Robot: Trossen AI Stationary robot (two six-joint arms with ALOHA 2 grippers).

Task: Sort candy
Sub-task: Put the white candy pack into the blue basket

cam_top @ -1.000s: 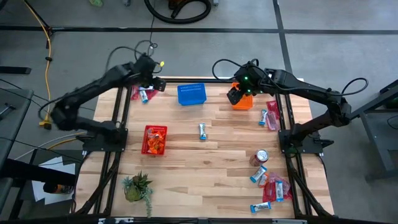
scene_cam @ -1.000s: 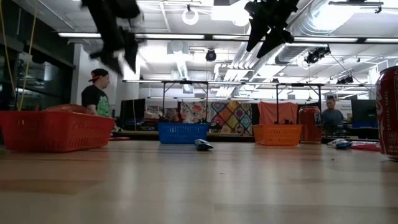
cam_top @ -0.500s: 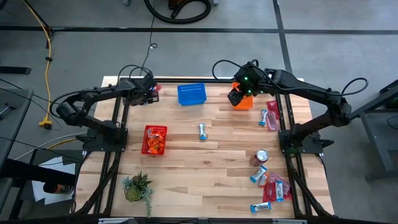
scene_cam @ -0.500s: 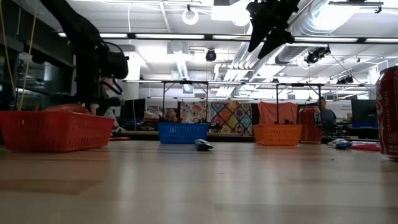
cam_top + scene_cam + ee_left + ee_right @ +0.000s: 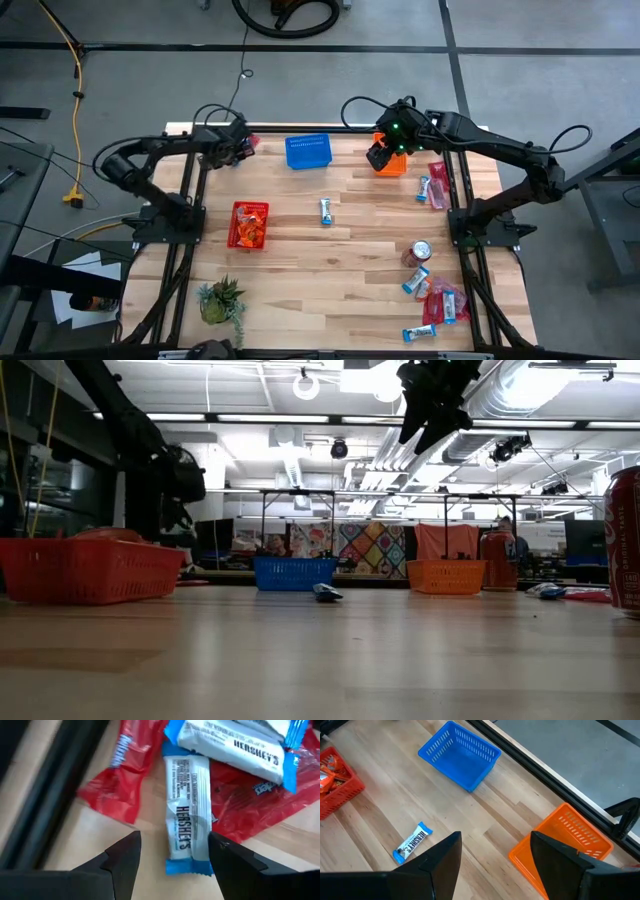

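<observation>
Right now I have the left gripper (image 5: 172, 850) low over the candy pile (image 5: 238, 148) at the table's (image 5: 360, 250) far left corner, fingers apart astride a blue-and-white bar (image 5: 187, 815) lying on red packets (image 5: 125, 775), not touching it. My right gripper (image 5: 378, 155) hangs above the orange basket (image 5: 392, 165), fingers apart and empty. From the right wrist I see the blue basket (image 5: 460, 755) and a lone bar (image 5: 412, 842) mid-table. More candy (image 5: 435, 185) lies at the right edge and near a can (image 5: 421, 250); the red basket (image 5: 248, 224) holds orange pieces.
</observation>
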